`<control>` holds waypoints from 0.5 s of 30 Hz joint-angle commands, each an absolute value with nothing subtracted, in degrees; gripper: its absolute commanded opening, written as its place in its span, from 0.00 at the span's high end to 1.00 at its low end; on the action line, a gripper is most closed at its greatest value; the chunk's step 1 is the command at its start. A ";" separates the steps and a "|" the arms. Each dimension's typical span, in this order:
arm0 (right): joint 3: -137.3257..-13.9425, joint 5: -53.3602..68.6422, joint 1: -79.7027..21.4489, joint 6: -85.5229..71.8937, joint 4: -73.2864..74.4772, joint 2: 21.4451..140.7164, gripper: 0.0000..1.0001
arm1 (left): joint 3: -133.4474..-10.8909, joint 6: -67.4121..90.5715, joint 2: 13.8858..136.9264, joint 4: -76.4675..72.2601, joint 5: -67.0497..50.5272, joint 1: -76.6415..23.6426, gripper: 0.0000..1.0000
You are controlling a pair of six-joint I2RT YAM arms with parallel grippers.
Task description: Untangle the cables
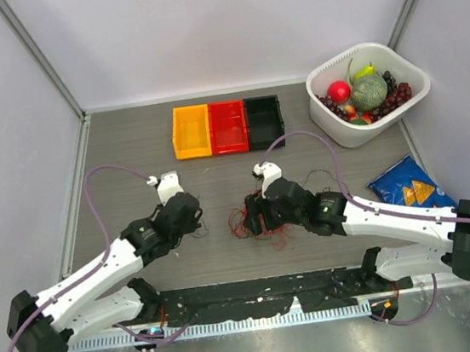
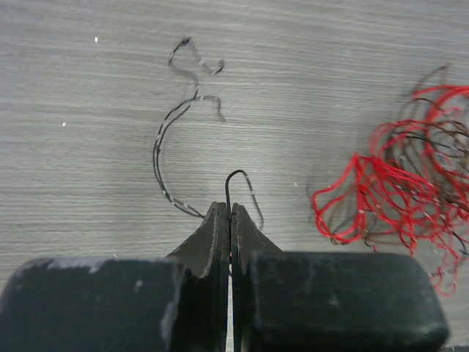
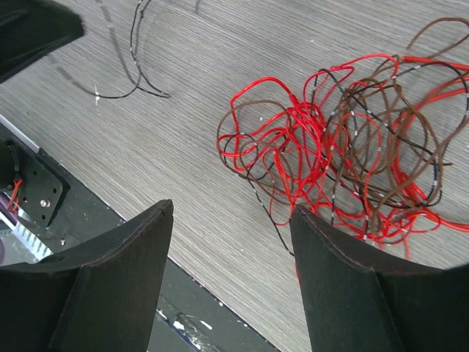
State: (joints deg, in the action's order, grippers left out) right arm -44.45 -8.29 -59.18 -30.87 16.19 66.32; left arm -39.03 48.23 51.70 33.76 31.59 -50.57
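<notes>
Untangle cables: step in hand looks like drawing single strands off the clump.
Surface [image 1: 128, 146]: red/brown/black tangle [image 3: 344, 147] mid-surface, below R jaws (wide open, empty); black cable [image 2: 154, 158] apart to its left, pinched in shut L jaws. Next, prob.: R takes one outer loop only.

Table [image 2: 73, 59] — matt wood grain, cables [image 3: 299, 121] — glossy plastic

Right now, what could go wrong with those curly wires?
1. The left tool pinches the black wire only by a tiny loop at its tips, so it might slip out.
2. The right tool stands open at the edge of the red and brown tangle; closing there could grab several wires together and pull the knot tighter.
</notes>
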 commanded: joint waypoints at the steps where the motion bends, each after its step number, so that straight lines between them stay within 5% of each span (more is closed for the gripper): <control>1: -44.66 -8.00 -59.94 -33.48 10.37 66.27 0.30 | -39.03 50.62 57.64 28.49 25.34 -43.53 1.00; 5: -42.19 -8.17 -60.03 -34.45 10.02 65.22 0.30 | -37.53 51.07 60.64 25.67 17.86 -38.68 0.92; 9: -39.73 -7.82 -60.03 -34.28 8.27 64.16 0.30 | -38.23 50.45 61.17 25.83 17.66 -38.32 0.34; 13: -38.76 -7.82 -60.12 -33.40 6.07 65.12 0.30 | -38.85 49.13 59.86 28.30 17.58 -38.41 0.03; 15: -37.80 -7.47 -60.03 -32.70 3.18 65.83 0.30 | -38.76 48.34 59.33 29.09 16.44 -38.41 0.00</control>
State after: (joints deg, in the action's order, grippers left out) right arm -38.46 -7.73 -59.68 -33.32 10.48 65.63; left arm -37.58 49.98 61.32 29.04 18.24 -38.59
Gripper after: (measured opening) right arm 0.701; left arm 0.978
